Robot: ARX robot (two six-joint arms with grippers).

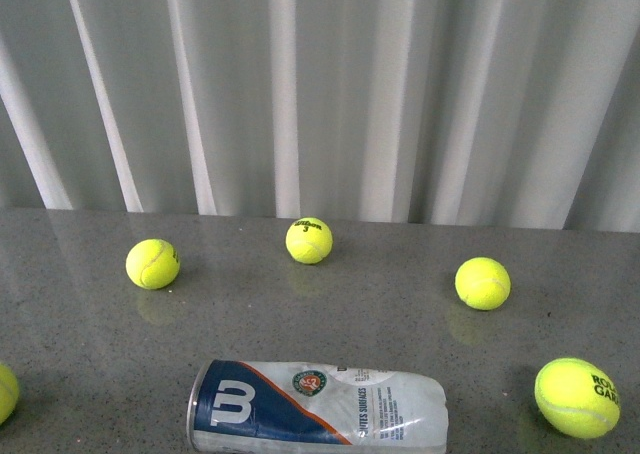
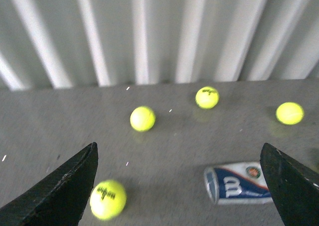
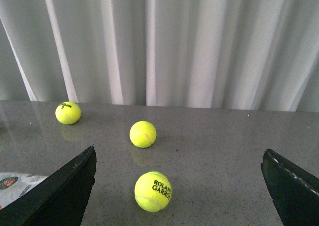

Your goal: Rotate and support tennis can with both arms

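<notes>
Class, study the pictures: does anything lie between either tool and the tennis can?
Nothing visible does. The tennis can lies clear ahead of the open left tool; the nearest ball sits aside. The Roland Garros ball, ahead of the right tool, lies off the can's end, not between.

On the grey speckled tabletop (image 1: pixel 400 324): the tennis can (image 1: pixel 318 406) on its side, three yellow balls (image 1: pixel 309 241) spread behind it, a fourth ball (image 1: pixel 577 398) and a fifth ball (image 1: pixel 5 392) off its ends.

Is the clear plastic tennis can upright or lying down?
Lying on its side: the clear plastic tennis can stretches lengthwise along the grey table.
</notes>
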